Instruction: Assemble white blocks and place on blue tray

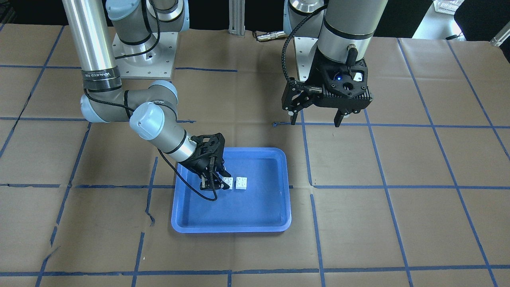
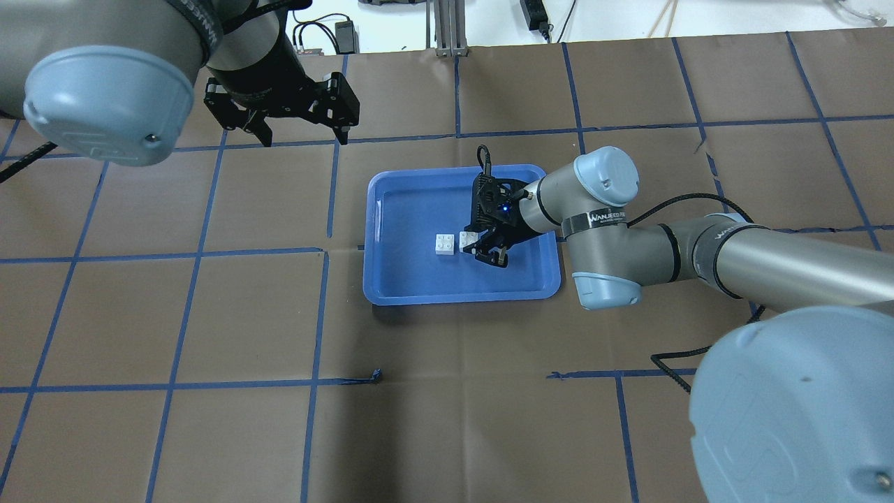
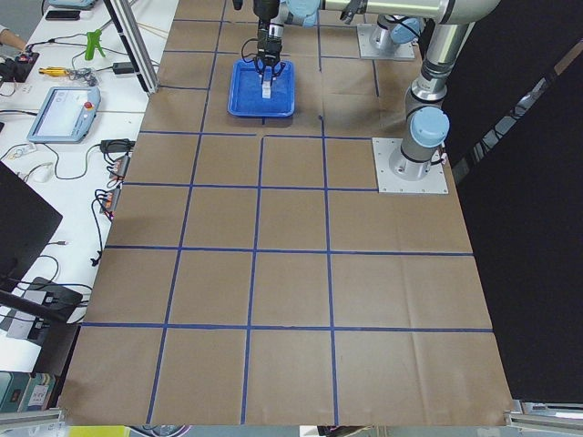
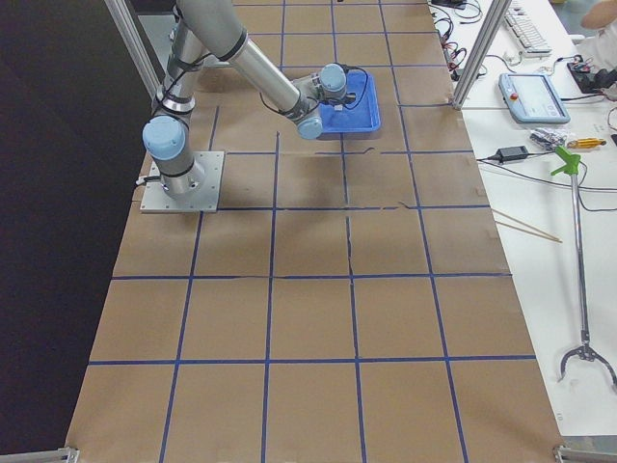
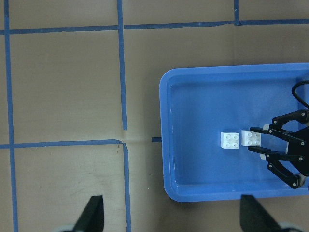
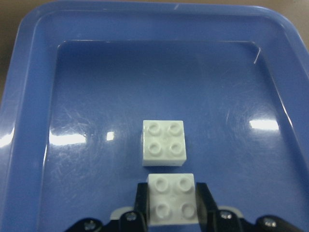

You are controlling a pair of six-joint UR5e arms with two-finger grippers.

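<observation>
The right gripper (image 2: pixel 480 249) was clamped on the held block (image 6: pixel 171 205). Its fingers (image 6: pixel 141 199) pressed two opposite sides, and the studs faced up. The free block (image 6: pixel 164 142) sat just ahead of the fingertips, also studs up. A thin gap lay between the two, so they stood side by side and were not stacked. Both were inside the tray (image 2: pixel 419 209), near its middle, with blue floor spreading ahead of the gripper and to either side of it. Whether the held block rested on the floor or hung a little above it could not be told.

The left gripper (image 1: pixel 315 119) hung high with its jaws spread wide and nothing between them. It was over the paper (image 1: pixel 398 167), outside the tray's rim and well apart from the blocks. In its wrist view the tray lay below and off to one side, and both blocks showed there with the right gripper's fingers around one of them.
</observation>
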